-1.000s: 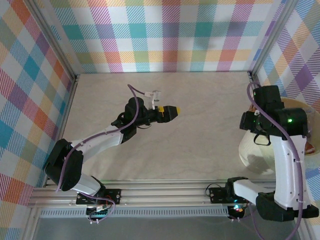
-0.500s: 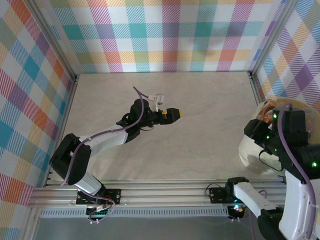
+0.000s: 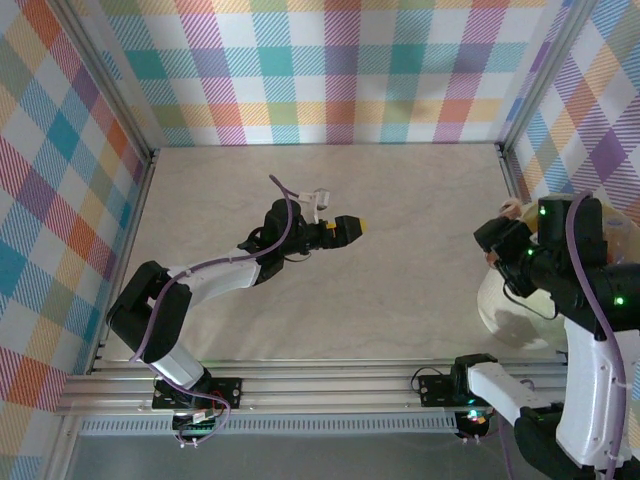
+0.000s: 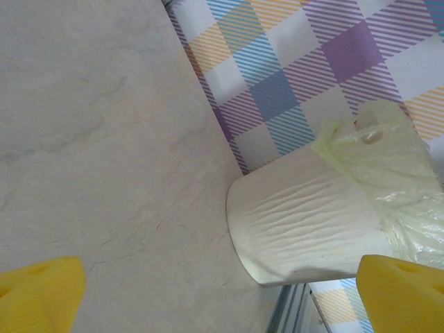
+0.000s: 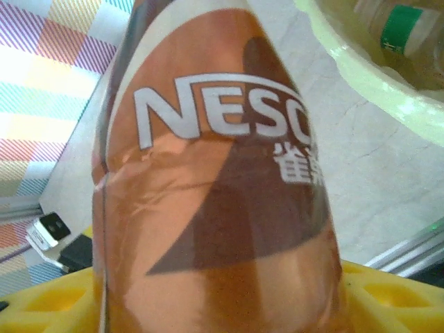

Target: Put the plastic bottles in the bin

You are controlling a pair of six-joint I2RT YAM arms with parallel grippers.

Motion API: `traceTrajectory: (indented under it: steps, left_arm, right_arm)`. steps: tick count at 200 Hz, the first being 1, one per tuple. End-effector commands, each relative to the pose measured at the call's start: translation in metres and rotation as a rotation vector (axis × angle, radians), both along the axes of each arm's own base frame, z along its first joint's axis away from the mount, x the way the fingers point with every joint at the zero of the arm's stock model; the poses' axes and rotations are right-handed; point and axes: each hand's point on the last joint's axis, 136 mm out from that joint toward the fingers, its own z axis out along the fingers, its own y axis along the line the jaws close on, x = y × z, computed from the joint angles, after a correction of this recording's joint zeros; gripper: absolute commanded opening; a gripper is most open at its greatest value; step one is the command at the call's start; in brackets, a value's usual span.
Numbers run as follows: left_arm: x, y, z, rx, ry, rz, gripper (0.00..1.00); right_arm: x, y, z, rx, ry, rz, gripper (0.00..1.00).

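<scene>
We judged the bottle light, crushable and slick, best held across its labelled body as the right gripper had it, bin just ahead-right, while the left gripper gaped wide.

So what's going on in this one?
The right gripper is shut on a brown-orange Nescafe bottle, held close to the rim of the bin at the table's right edge and not yet dropped in. The bin is lined with a pale bag and already holds at least one green-labelled bottle. The left gripper is open and empty, out over the middle of the table.
</scene>
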Motion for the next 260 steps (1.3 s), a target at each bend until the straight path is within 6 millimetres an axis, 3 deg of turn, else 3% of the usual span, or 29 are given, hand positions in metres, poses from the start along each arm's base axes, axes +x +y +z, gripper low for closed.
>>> traceTrajectory:
  steps: [1, 16, 32, 57, 93, 134, 152, 193, 226, 260]
  left_arm:
    - [0.002, -0.008, 0.011, -0.026, -0.037, -0.006, 1.00]
    - [0.003, -0.008, 0.011, -0.027, -0.035, -0.008, 1.00]
    - [0.003, -0.009, 0.010, -0.026, -0.034, -0.010, 1.00]
    - [0.002, -0.007, 0.008, -0.017, -0.033, -0.008, 1.00]
    - [0.002, -0.006, 0.005, -0.003, -0.028, -0.002, 1.00]
    - [0.003, -0.002, 0.002, 0.019, -0.035, 0.016, 1.00]
    - [0.003, -0.002, 0.001, 0.022, -0.031, 0.015, 1.00]
    - [0.003, -0.005, 0.001, 0.030, -0.028, -0.001, 1.00]
    - [0.003, -0.001, -0.002, 0.047, -0.027, 0.012, 1.00]
    - [0.005, -0.003, -0.005, 0.049, -0.016, 0.015, 1.00]
  right_arm:
    - [0.007, 0.004, 0.000, 0.156, -0.040, -0.121, 0.58]
    - [0.013, 0.004, 0.000, 0.242, -0.101, -0.191, 0.53]
    - [0.008, -0.011, 0.000, 0.279, -0.164, -0.316, 0.50]
    - [0.001, -0.034, 0.012, 0.205, -0.262, -0.395, 0.45]
    - [0.025, -0.012, 0.045, 0.189, -0.364, -0.214, 0.47]
    - [0.015, -0.027, 0.068, 0.154, -0.395, -0.280, 0.49]
    - [0.000, -0.038, 0.054, 0.156, -0.345, -0.363, 0.51]
    - [-0.013, -0.040, -0.013, 0.269, -0.196, -0.512, 0.50]
    - [-0.016, -0.059, -0.011, 0.204, -0.240, -0.591, 0.53]
    - [-0.002, -0.056, -0.012, 0.206, -0.248, -0.580, 0.63]
